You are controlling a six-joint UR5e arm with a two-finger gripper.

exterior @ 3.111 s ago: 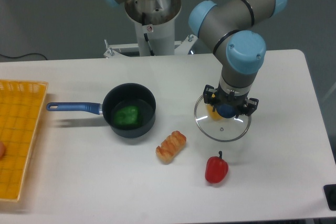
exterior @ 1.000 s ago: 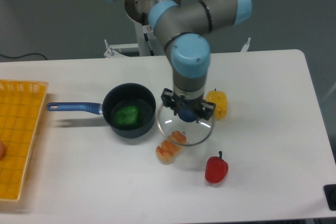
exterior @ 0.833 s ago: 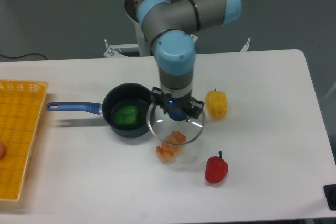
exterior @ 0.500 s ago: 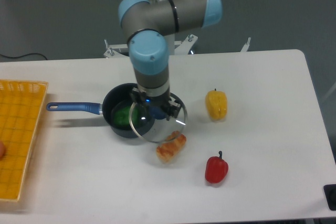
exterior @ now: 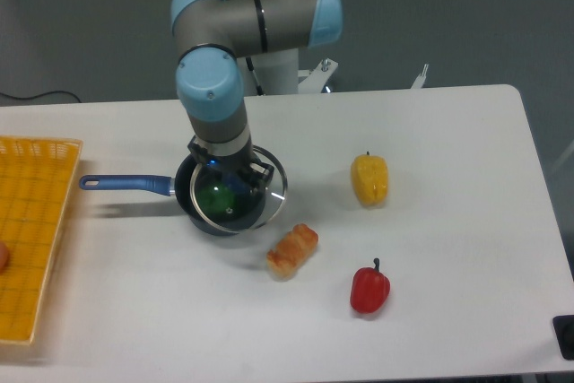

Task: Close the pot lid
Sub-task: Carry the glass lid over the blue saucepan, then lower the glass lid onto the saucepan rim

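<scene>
**Glass lid held over the saucepan, offset toward its right side**

Single grey arm with light-blue joint caps, reaching down from the base at the rear of the white table (exterior: 466, 221); last wrist segment vertical, pointing straight down. Two-finger gripper (exterior: 228, 170) closed on the dark knob of the round transparent glass lid with thin metal rim (exterior: 256, 199), knob itself hidden between the fingers. Lid carried roughly level above the small dark navy round saucepan (exterior: 199, 218), overlapping most of the opening but shifted to the right, with the right edge of the metal rim projecting past the pan wall; contact between lid and pan rim cannot be determined. Green object (exterior: 215, 198) visible inside the pan through the glass. Long blue straight handle (exterior: 126, 184) extending left from the pan toward the yellow mesh tray (exterior: 36, 221) at the left table edge. Bread roll (exterior: 292, 250) just in front and right of the pan; yellow bell pepper (exterior: 369, 179) well to the right; red bell pepper (exterior: 369, 287) nearer the front edge.
</scene>
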